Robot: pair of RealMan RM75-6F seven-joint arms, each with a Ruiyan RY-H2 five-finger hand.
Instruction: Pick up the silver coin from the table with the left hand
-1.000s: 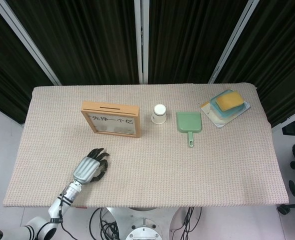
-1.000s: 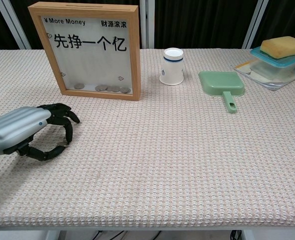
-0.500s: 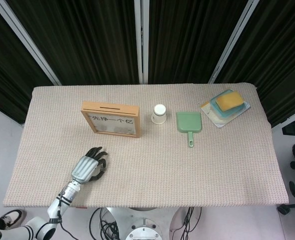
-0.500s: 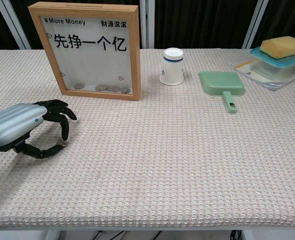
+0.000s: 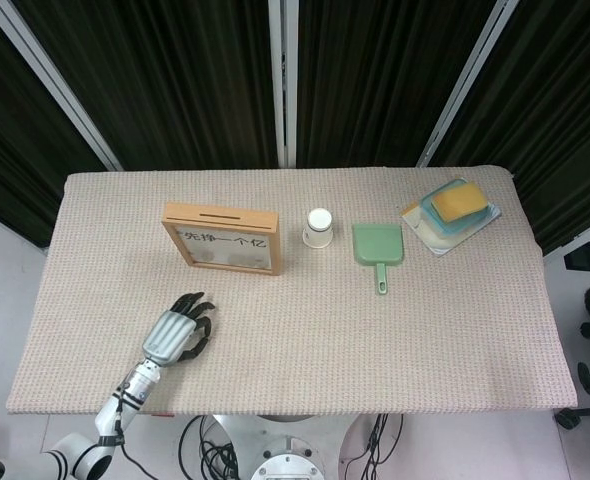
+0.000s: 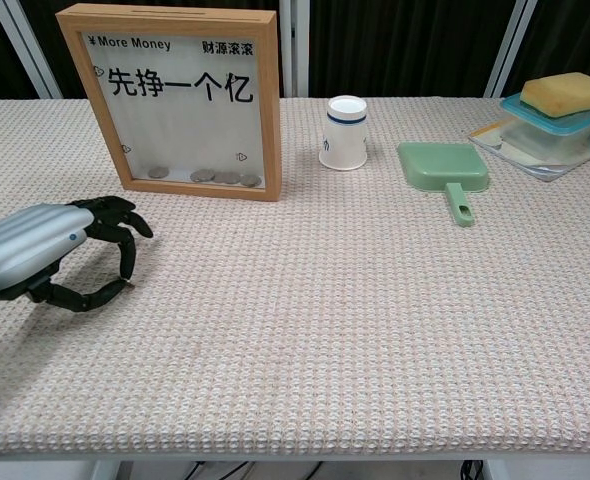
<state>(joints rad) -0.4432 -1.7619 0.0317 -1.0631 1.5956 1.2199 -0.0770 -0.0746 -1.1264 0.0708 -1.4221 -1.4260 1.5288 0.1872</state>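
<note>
One hand shows in either view: the left hand [image 6: 35, 255], low over the table [image 6: 325, 330], palm down, fingers curled toward the thumb in a pinch pose. Fingertips [image 6: 127, 262] sit at or just above the cloth.

The silver coin is not clearly resolved. It is likely under or between the tips, where a faint speck shows at the thumb tip in the chest view. Can't tell whether it is pinched or the hand is closed on nothing.

Judgement for the pick:
- Keep the tips pressed flat to the weave and close slowly. A thin coin on textured cloth tends to slip out sideways.
- Lift straight up only after the pinch feels firm.
- Check the chest view for a silver edge between the tips before raising.

Beyond the fingertips and slightly to the right stands the wooden coin frame [image 6: 185, 100], with loose coins [image 6: 220, 177] behind its glass. Those are not the target.

Further right of the hand, well apart, are the paper cup [image 6: 345, 132], the green dustpan [image 6: 442, 167], and the stacked containers [image 6: 550, 125] with a sponge [image 6: 567, 92] on top. None is in the lift path.

The right hand is not seen in either view.
</note>
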